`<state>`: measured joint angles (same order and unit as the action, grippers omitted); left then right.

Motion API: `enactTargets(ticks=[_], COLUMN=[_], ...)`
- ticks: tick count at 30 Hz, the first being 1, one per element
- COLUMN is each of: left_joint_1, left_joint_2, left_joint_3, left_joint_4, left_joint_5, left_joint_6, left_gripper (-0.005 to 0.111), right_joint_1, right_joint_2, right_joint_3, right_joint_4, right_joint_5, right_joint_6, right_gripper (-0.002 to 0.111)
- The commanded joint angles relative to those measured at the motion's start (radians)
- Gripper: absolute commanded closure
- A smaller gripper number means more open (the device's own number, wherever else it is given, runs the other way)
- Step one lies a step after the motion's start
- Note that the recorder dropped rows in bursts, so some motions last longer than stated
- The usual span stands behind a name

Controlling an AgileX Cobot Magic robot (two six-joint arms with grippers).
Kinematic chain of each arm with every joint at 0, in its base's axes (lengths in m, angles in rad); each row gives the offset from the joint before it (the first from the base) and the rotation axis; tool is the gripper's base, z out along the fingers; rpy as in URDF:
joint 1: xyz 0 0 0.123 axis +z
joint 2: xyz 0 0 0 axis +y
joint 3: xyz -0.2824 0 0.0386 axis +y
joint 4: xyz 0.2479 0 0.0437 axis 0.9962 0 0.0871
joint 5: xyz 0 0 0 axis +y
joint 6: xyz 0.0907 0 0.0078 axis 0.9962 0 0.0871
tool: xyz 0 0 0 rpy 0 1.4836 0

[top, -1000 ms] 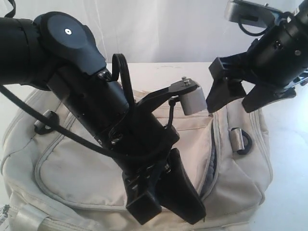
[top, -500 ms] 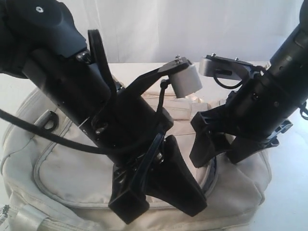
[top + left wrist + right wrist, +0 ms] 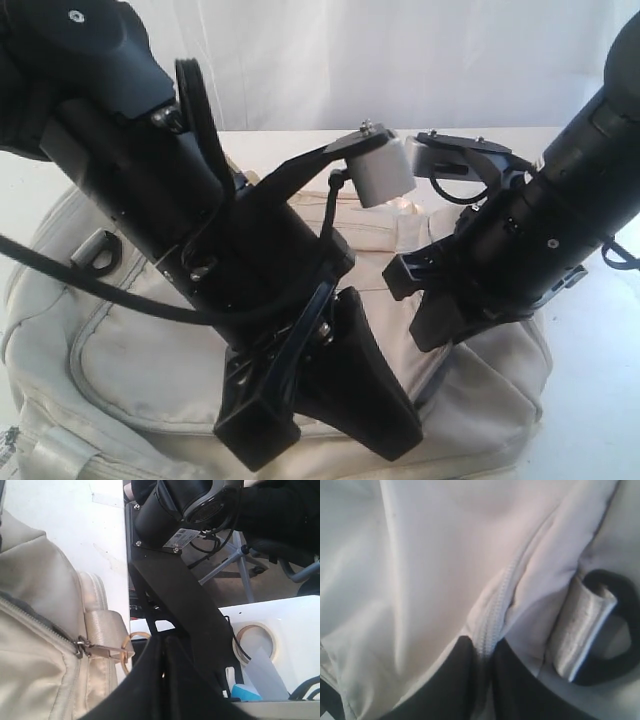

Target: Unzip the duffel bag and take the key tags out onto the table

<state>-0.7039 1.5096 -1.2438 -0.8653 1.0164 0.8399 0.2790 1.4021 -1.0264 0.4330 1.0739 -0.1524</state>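
The cream duffel bag lies on the white table, its zipper partly open. My left gripper hangs shut over the bag's front middle. In the left wrist view the left gripper sits beside a metal zipper pull with a gold ring; the ring is held between its fingers. My right gripper is down on the bag's right end. The right wrist view shows the right gripper shut on the pale zipper band, next to a black D-ring. The key tags are out of view.
The big left arm covers much of the bag. A black D-ring sits on the bag's left end. Beyond the table edge the left wrist view shows a tape roll in a white bin.
My right gripper came down from the upper right onto the bag's right end and closed from wide open onto the zipper band. The left arm shifted slightly and stayed shut.
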Motion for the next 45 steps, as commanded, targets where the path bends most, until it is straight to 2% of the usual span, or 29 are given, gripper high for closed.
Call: enactTargets(ticks=[1, 12, 17, 23, 29, 34, 38, 45], left_joint_1=[-0.006, -0.006, -0.006, -0.006, -0.006, -0.006, -0.006, -0.006], left_joint_2=[-0.016, -0.029, -0.057, -0.109, -0.153, -0.184, -0.198, -0.266], left_joint_3=[0.038, 0.164, 0.189, 0.248, 0.29, 0.29, 0.29, 0.29], left_joint_4=[-0.036, -0.008, 0.047, 0.189, 0.196, 0.368, 0.418, 0.628], left_joint_5=[0.101, 0.093, 0.095, 0.092, 0.074, 0.108, 0.13, 0.145], left_joint_6=[-0.027, -0.042, -0.085, -0.192, -0.194, -0.332, -0.374, -0.528], left_gripper=[0.107, 0.107, 0.107, 0.107, 0.107, 0.107, 0.107, 0.107], right_joint_1=[-0.001, -0.001, -0.001, -0.001, -0.001, -0.001, -0.001, -0.001], right_joint_2=[-0.002, -0.002, -0.002, -0.002, -0.004, -0.004, -0.004, -0.004], right_joint_3=[0.003, 0.003, 0.003, 0.003, 0.003, 0.003, 0.003, 0.003], right_joint_4=[-0.034, -0.149, -0.175, -0.233, -0.251, -0.256, -0.258, -0.258], right_joint_5=[-0.116, -0.151, -0.152, -0.156, -0.156, -0.156, -0.156, -0.153], right_joint_6=[-0.023, 0.025, 0.029, 0.07, 0.079, 0.079, 0.079, 0.079], right_gripper=[0.108, 0.108, 0.108, 0.108, 0.108, 0.108, 0.108, 0.108])
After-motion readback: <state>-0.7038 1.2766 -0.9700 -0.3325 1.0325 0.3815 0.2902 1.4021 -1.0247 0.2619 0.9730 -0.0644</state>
